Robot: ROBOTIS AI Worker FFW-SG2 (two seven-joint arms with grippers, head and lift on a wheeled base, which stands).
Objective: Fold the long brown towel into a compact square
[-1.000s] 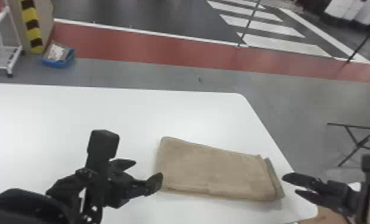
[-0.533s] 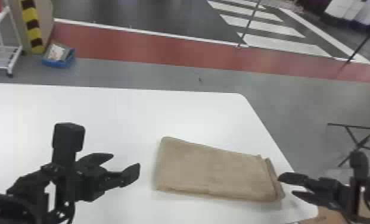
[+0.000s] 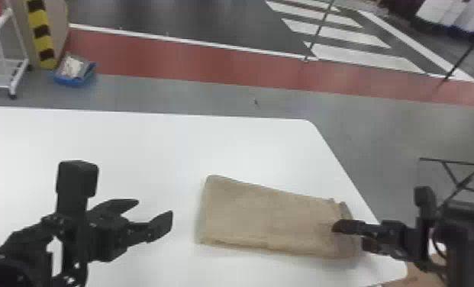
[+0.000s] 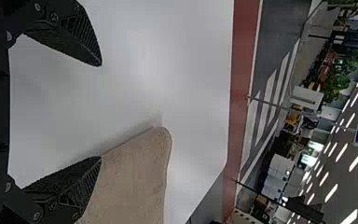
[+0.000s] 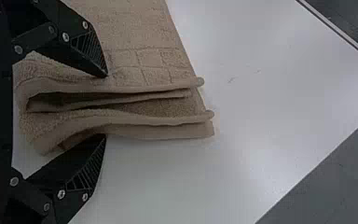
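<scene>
Brown towel (image 3: 270, 217), one, folded into a layered oblong; white table (image 3: 133, 145), one, bare-topped beneath the towel, its right-hand edge running close past the towel's layered end (image 5: 163, 119); that end lifted into two lips, with gaps between the plies, at the towel's right; the opposite end smooth and flat.

Left gripper (image 3: 153, 210), one, out to the left of the towel and clear of it; fingers apart, nothing between them. Right gripper (image 5: 106, 105), one, at the towel's layered end; fingers apart, one to either side of the stacked plies, no clamp on them that I can make out from my seat; whether either finger touches cloth, I cannot tell.

Step in hand, by my reckoning: the last crosswise fold, the lengthwise ones looking done; shape too long to pass for a square. Next move, as I judge it: bring the right fingers together on every ply at once, lift, carry that end leftwards over the towel; hazard, a lower ply left behind; left gripper best kept for steadying or smoothing.
</scene>
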